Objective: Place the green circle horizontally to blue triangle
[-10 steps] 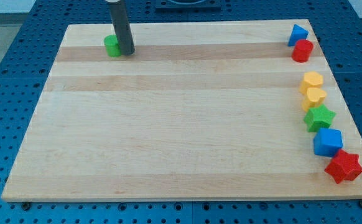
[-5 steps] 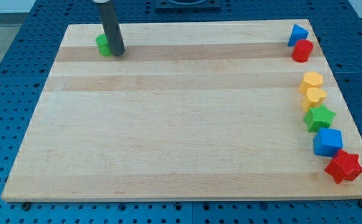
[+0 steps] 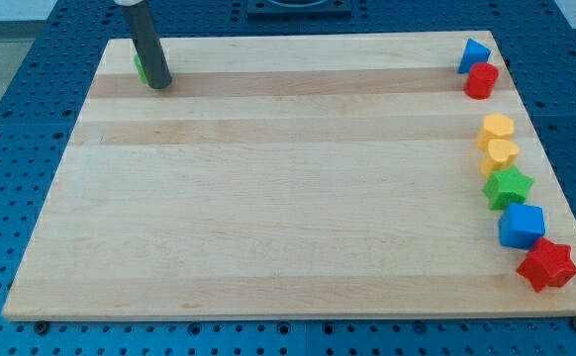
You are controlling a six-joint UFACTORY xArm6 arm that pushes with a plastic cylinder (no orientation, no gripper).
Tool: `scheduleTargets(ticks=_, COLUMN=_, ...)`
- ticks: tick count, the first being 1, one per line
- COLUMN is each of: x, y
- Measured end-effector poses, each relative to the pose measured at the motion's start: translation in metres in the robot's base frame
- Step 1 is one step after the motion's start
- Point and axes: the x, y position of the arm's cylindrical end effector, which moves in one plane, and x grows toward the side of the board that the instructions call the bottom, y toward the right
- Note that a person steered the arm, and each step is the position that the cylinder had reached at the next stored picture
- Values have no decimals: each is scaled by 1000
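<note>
Rod comes down from the view's top near the desk's (image 3: 268, 227) top left corner, and my tip (image 3: 160, 84) sits on the wood right there. No jaws on this rig, just the straight dark rod, so nothing is grasped or released.

The green circle (image 3: 140, 68) is mostly hidden behind the rod; only a thin green sliver pokes out on the rod's left side, close to the top edge and a little in from the left edge. The tip is touching it or just beside it on its right, and it's hard to tell which since the rod covers most of it.

The blue triangle (image 3: 473, 54) is way over at the desk's top right corner, well apart from the green circle, at nearly the same height along the top edge. Just below it, touching or nearly so, sits a red cylinder (image 3: 481, 80).

The rest line up down the right edge: two yellow blocks (image 3: 497, 128) (image 3: 501, 153) pressed together, then a green star (image 3: 508, 186), a blue cube (image 3: 521, 226), and a red star (image 3: 546, 265) near the bottom right corner. All of these are far from the tip.
</note>
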Motion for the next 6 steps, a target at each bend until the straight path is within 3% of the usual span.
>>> scheduleTargets(ticks=6, x=-32, y=4)
